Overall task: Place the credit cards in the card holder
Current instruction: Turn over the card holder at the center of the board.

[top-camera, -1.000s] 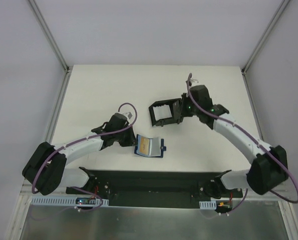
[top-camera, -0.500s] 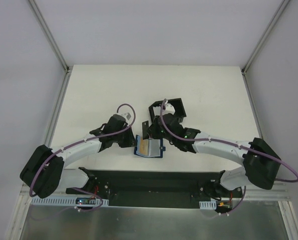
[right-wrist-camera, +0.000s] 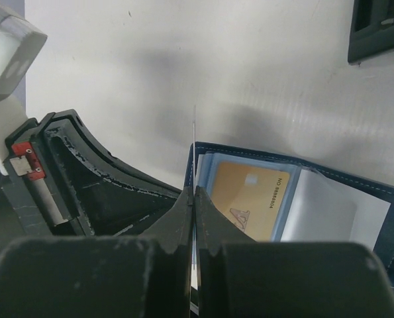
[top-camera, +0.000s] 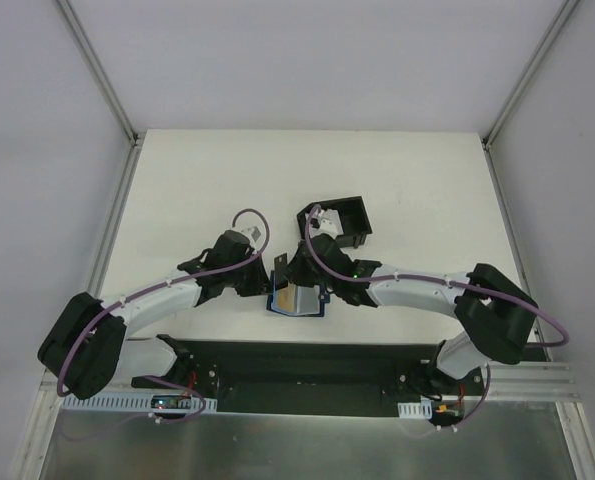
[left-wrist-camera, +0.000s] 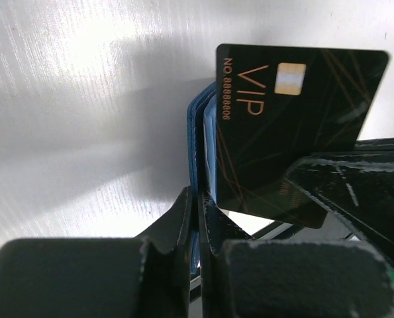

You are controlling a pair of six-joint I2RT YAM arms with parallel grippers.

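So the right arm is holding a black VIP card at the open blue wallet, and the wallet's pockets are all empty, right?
Not quite: the pockets are not all empty. The right wrist view shows a yellow-orange card already tucked in a pocket of the card holder. The rest holds: the right gripper pinches the black VIP card at the open holder.

The card holder (top-camera: 299,299) lies on the table (top-camera: 197,180) before the tray (top-camera: 360,213), one card (right-wrist-camera: 249,199) inside it.

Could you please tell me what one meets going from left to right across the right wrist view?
left gripper's fingers → black card, seen edge-on → yellow-orange card → black tray at the top right corner
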